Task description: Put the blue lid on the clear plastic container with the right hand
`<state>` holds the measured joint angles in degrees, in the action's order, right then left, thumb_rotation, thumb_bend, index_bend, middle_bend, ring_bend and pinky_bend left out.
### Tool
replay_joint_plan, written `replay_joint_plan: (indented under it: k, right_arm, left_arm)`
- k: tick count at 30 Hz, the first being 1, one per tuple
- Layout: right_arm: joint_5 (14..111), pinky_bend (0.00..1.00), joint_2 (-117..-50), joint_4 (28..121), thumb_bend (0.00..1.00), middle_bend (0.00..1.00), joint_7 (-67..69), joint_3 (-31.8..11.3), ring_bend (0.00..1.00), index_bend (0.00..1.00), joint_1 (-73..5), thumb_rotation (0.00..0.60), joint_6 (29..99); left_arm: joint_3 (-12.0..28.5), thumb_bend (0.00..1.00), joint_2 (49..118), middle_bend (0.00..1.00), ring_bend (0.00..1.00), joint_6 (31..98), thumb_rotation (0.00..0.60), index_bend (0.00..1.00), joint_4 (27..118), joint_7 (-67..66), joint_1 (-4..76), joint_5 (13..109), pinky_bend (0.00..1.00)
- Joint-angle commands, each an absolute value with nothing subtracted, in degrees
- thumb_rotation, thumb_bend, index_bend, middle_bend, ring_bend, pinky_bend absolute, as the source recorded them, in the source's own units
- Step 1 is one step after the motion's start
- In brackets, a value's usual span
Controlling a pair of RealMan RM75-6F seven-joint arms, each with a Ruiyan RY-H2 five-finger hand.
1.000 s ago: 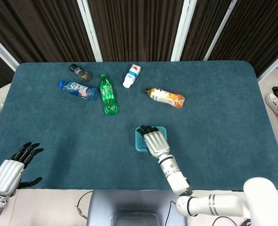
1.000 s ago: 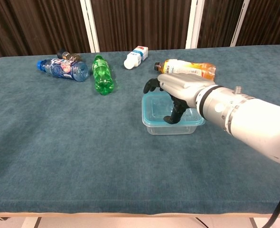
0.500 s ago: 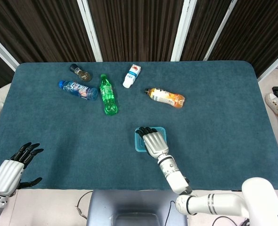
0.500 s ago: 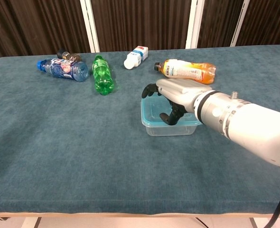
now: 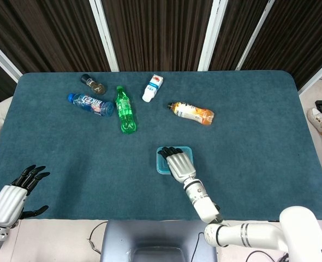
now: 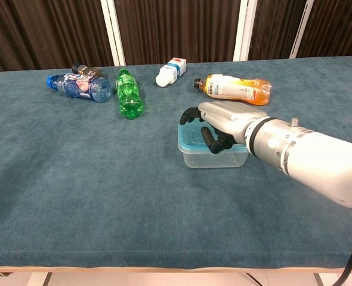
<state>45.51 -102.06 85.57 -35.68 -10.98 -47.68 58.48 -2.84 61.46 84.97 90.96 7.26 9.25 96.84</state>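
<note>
From the head view, I see my right hand point(image 5: 177, 162) lying palm down on the blue lid point(image 5: 162, 161), which sits on the container at the table's point(image 5: 259, 136) near middle. My left hand point(image 5: 13, 196) hangs off the near left corner, fingers spread, holding nothing.

From the chest view, my right hand point(image 6: 221, 122) presses the lid point(image 6: 191, 138) onto the container point(image 6: 209, 158), dark fingers point(image 6: 207, 136) curled down against it. Bottles lie beyond: blue point(image 6: 80, 87), green point(image 6: 127, 95), white point(image 6: 170, 71), orange point(image 6: 235, 87).
</note>
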Motion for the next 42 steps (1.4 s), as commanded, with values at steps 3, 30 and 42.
replay_joint_plan:
  k: [3, 30, 42]
  right_arm:
    - [45.43, 0.35, -102.04, 85.44, 0.45, 0.26, -35.5, -10.87, 0.19, 0.32, -47.64, 0.6, 58.24]
    - [62.45, 0.35, -99.36, 88.6, 0.45, 0.26, -30.48, -7.27, 0.19, 0.31, -43.09, 0.6, 66.58]
    - [62.53, 0.35, -92.58, 95.82, 0.45, 0.26, -25.28, -4.49, 0.19, 0.31, -43.66, 0.6, 55.37]
  left_arm:
    - [-2.83, 0.5, 61.46, 0.11, 0.07, 84.96, 0.6, 0.21, 90.96, 7.22, 9.26, 96.84, 0.35]
    - [-2.9, 0.5, 61.53, 0.11, 0.08, 85.0, 0.6, 0.21, 91.04, 7.08, 9.26, 97.02, 0.35]
    - [-2.83, 0.5, 61.45, 0.12, 0.08, 84.9, 0.6, 0.21, 91.09, 7.25, 9.3, 96.84, 0.35]
